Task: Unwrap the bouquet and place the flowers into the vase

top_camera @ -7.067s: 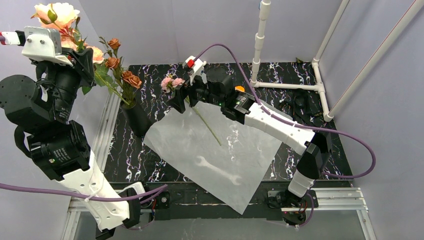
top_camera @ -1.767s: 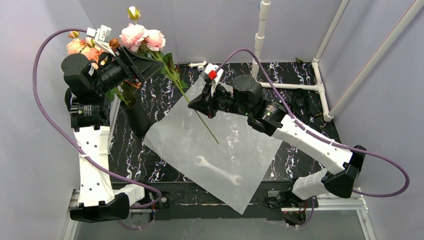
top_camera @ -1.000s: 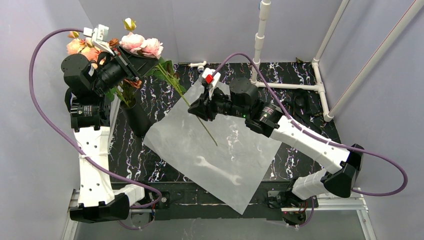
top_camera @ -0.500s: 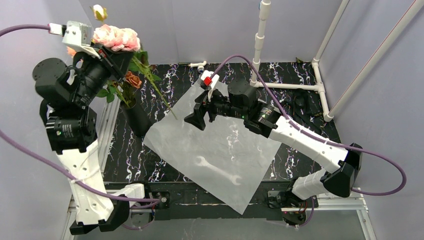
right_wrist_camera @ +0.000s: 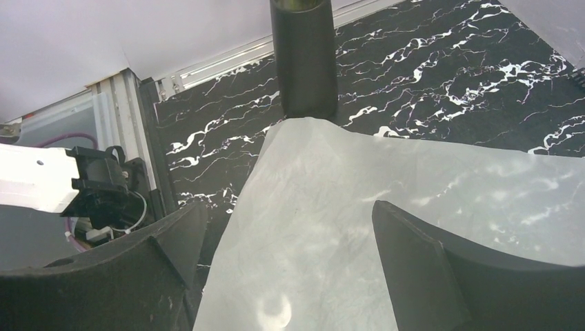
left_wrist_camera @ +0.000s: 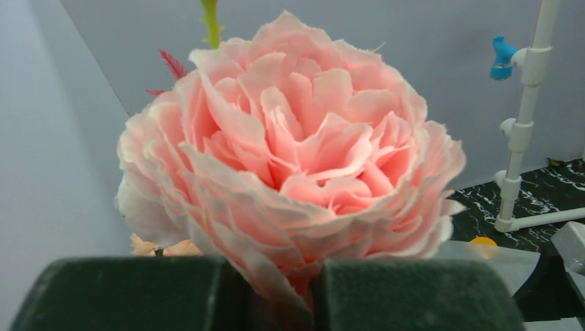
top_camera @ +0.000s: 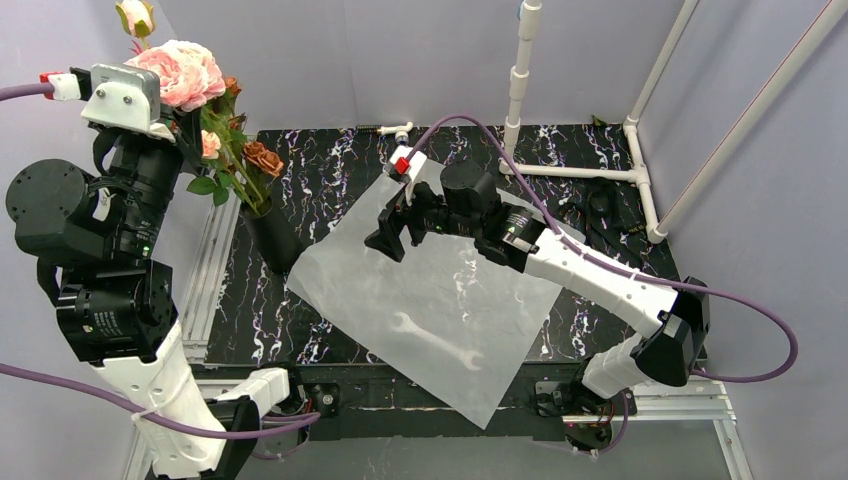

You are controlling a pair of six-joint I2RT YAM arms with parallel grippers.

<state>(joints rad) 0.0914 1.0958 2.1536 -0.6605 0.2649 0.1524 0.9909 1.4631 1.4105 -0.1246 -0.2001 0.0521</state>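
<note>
Since a second ago we lifted the left claw (left_wrist_camera: 276,293), clamped on the pink rose (left_wrist_camera: 290,158), above the vase (top_camera: 272,238) (below it, nearer this arm). Our right claw (right_wrist_camera: 290,269) hung open, empty, over the wrap (top_camera: 440,310).

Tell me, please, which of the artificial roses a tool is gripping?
The large pale pink rose, pinched just below its bloom by the left tool; the smaller rust-orange roses stand ungripped in the black cylindrical vase.

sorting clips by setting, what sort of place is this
Probably a robot lab test cell: plain grey walls around a black marbled tabletop, a white pipe frame, and two arms bolted to an aluminium rail.
</note>
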